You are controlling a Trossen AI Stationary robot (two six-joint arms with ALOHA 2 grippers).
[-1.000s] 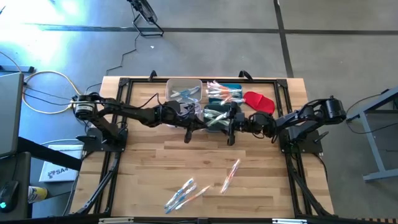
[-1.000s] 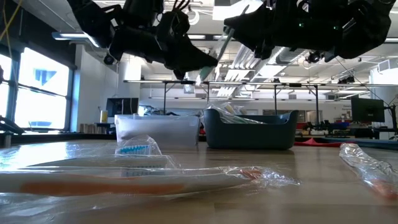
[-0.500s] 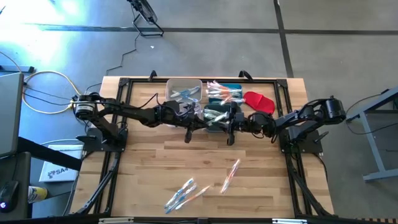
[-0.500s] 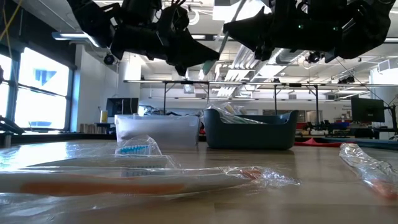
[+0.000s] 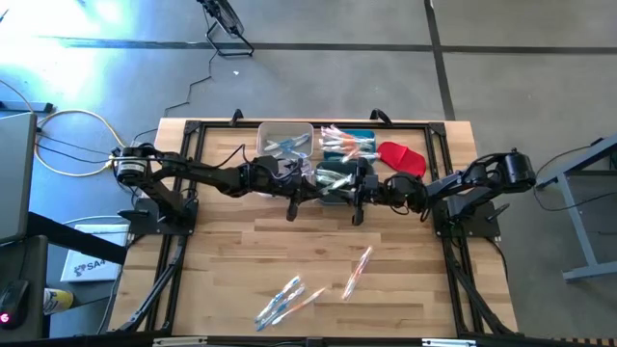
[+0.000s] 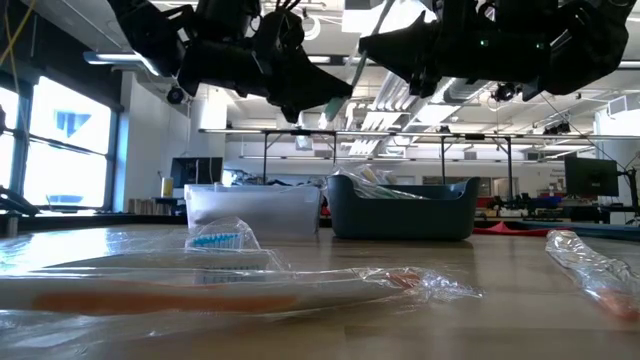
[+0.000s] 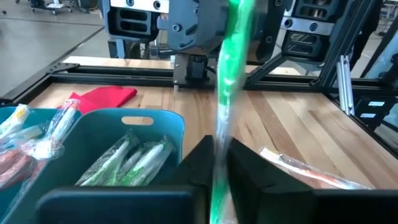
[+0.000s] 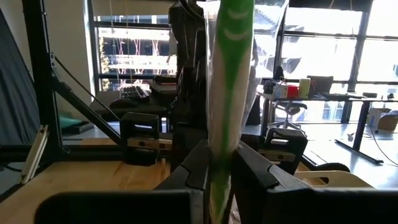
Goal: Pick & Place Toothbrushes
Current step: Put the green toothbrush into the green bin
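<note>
A green toothbrush [image 7: 231,68] in a clear wrapper hangs in the air between my two grippers, over the near teal bin [image 5: 337,179]; the right wrist view shows this toothbrush [image 8: 227,74] too. My left gripper [image 7: 221,146] reaches in from the table's left and is shut on it. My right gripper [image 8: 219,155] comes from the right and is shut on it as well. In the low view the left gripper [image 6: 335,95] and right gripper [image 6: 375,45] face each other with a small gap between their tips. More toothbrushes [image 5: 357,272] lie loose on the near table. My left gripper pinches the green toothbrush between its two fingers [image 7: 199,155], with the handle [image 7: 219,134] running out ahead of them. The fingers come roughly level from the table's left. The toothbrush is clear of the table and bins. My right gripper pinches the same toothbrush between its two fingers [image 8: 252,165] at a stretch of the wrapped handle [image 8: 217,140]. It comes about level from the table's right. The toothbrush slants up past the fingers, lifted clear.
A clear bin [image 5: 284,141] and a second teal bin [image 5: 349,143] with toothbrushes stand at the far side, a red cloth [image 5: 402,157] to their right. Wrapped toothbrushes [image 5: 284,301] lie near the front edge. A black frame [image 5: 193,130] borders the table.
The right gripper has shut on the green toothbrush, which has tipped from a slant to steeper. Both arms have kept their places.
</note>
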